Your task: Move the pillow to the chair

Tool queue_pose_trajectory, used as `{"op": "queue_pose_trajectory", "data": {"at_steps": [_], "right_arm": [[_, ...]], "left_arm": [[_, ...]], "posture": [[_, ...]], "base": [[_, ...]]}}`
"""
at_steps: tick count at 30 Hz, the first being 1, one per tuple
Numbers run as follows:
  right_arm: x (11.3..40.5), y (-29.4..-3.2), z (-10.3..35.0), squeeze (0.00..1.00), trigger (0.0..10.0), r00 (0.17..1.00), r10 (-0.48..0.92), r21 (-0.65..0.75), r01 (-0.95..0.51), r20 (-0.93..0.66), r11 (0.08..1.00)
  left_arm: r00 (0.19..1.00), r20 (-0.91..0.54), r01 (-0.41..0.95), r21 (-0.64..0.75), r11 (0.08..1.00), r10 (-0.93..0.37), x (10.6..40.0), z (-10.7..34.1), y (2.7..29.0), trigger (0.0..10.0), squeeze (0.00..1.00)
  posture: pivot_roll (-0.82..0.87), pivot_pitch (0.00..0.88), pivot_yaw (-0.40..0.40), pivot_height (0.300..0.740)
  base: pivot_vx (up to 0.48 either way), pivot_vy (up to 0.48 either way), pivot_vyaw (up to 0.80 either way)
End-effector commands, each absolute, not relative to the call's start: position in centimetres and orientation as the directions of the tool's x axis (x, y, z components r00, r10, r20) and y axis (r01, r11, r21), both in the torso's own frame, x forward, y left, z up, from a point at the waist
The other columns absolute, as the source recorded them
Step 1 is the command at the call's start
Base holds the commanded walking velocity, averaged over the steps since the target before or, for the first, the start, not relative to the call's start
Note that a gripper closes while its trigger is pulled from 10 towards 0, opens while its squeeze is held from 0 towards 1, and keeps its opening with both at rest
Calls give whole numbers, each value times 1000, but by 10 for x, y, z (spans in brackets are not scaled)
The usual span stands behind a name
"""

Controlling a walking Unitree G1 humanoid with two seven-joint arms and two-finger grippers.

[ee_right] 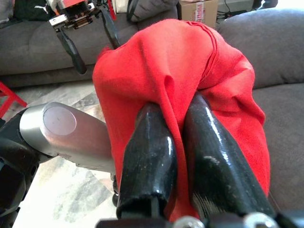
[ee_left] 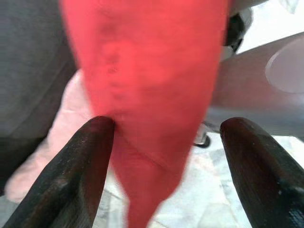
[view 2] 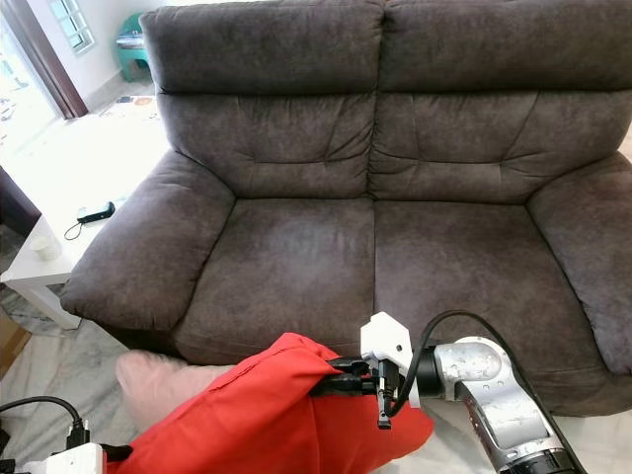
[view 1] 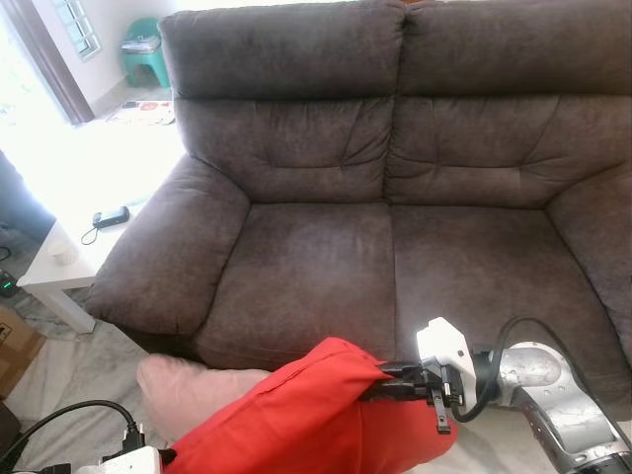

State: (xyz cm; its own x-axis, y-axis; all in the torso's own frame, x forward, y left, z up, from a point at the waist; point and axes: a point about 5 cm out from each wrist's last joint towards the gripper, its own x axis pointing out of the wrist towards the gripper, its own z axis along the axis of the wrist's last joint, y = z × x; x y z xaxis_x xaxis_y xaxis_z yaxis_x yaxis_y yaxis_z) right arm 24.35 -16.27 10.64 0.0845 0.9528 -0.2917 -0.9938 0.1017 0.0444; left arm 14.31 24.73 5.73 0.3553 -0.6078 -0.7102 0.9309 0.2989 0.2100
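Observation:
A red pillow point(view 1: 296, 425) hangs low in front of the dark brown sofa point(view 1: 326, 267), held up off the floor. My right gripper point(view 2: 331, 383) is shut on a fold at the pillow's upper right corner, with the cloth pinched between its fingers point(ee_right: 147, 142). My left gripper point(ee_left: 168, 124) is open at the pillow's lower left. The red cloth hangs between its spread fingers and brushes one of them point(ee_left: 90, 152). A teal chair point(view 1: 148, 54) stands far off at the back left.
A pale pink cushion point(view 1: 188, 390) lies on the floor beneath the pillow, against the sofa's front. To the left stands a white side table point(view 1: 59, 276) with a black device point(view 1: 111, 217) and a cup point(view 1: 61, 247). A cardboard box point(view 1: 15, 341) sits lower left.

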Motion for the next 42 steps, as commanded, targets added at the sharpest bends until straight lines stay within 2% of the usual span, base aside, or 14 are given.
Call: {"op": "queue_pose_trajectory", "data": {"at_steps": [1,10,13,19,27,37,38,39,42], "right_arm": [[248,-155,128,0,10000,62,975,-41,-998,-214,55],[249,-156,130,0,10000,66,975,-47,-997,-211,57],[249,-156,130,0,10000,68,975,-46,-997,-212,59],[249,-156,130,0,10000,70,975,-46,-997,-211,62],[247,-156,130,0,10000,66,976,-44,-997,-209,58],[248,-158,132,0,10000,75,975,-52,-996,-209,66],[248,-158,132,0,10000,77,975,-52,-996,-210,67],[249,-158,132,0,10000,78,975,-53,-996,-210,69],[249,-158,132,0,10000,77,975,-54,-996,-209,68]], "left_arm": [[374,-717,924,237,299,-588,145,57,252,10000,0],[364,-722,925,207,319,-588,145,47,253,10000,0],[362,-713,920,169,354,-600,143,43,251,10000,0],[356,-722,921,163,353,-594,142,37,252,10000,0],[405,-726,901,214,377,-556,149,33,258,10000,0],[456,-692,878,249,408,-559,156,29,254,10000,0],[463,-685,875,253,412,-562,157,29,253,3412,0],[472,-674,872,260,415,-569,159,29,251,0,0],[473,-660,872,253,420,-584,159,30,249,0,0]], "posture": [[69,54,49,740],[68,58,49,740],[65,58,49,740],[61,56,49,740],[58,51,47,740],[49,43,46,740],[49,41,46,740],[48,40,46,740],[48,40,46,740]], "base": [[0,0,0],[0,0,0],[0,0,0],[0,0,0],[0,0,0],[0,0,0],[0,0,0],[0,0,0],[0,0,0]]}}
